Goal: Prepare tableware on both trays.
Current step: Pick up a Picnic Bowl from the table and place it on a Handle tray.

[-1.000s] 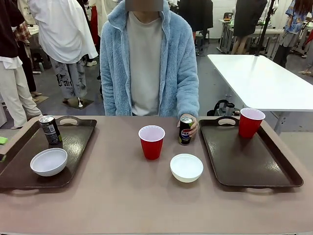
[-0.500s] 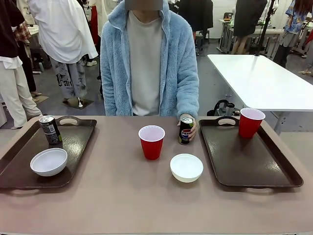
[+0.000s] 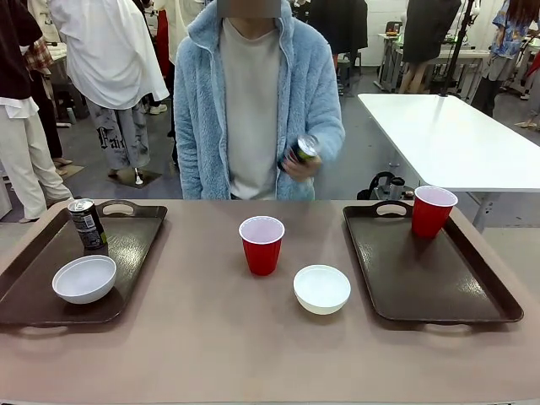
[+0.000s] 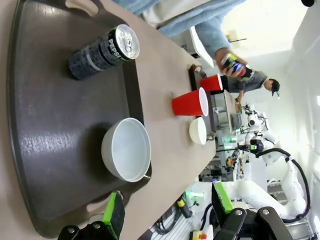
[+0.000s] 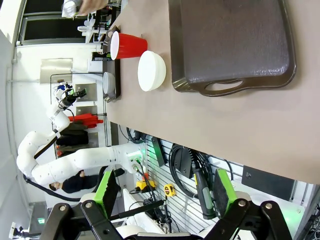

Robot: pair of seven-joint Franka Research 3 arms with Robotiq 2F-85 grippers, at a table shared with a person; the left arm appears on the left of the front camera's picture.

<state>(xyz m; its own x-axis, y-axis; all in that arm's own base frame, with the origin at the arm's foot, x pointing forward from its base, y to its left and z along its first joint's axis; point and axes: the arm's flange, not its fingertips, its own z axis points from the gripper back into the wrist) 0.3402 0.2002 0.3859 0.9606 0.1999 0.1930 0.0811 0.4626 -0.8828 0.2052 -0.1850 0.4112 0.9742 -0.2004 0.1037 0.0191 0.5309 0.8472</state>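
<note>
Person's hand (image 3: pixel 297 164) is wrapped tight around a small dark can (image 3: pixel 305 148), fingers curled round it. It's holding the can tilted in the air in front of their chest, at 12 o'clock from the middle of the table (image 3: pixel 211 354) and well clear of it. Label's blurry tbh, but I can say it's a Pepsi.

Left tray (image 3: pixel 131 249) sits at 9 o'clock. Another can (image 3: pixel 87 224) stands upright in its 11 o'clock corner, and a white bowl (image 3: pixel 84 279) sits down at its 7 o'clock. Right tray (image 3: pixel 422 270) is at 3 o'clock, with a red cup (image 3: pixel 432 211) upright at its 1 o'clock corner.

Between the trays, straight on the table, a second red cup (image 3: pixel 261 245) stands near the centre. A second bowl (image 3: pixel 321 289) is just off its 4 o'clock, not touching.

Left gripper (image 4: pixel 167 207) has its green-padded fingers spread wide with nothing between them, near the left tray's 6 o'clock end. Right gripper (image 5: pixel 166 190) is the same deal, spread and empty. It's back from the table's 6 o'clock edge, near the right tray's handle end.
</note>
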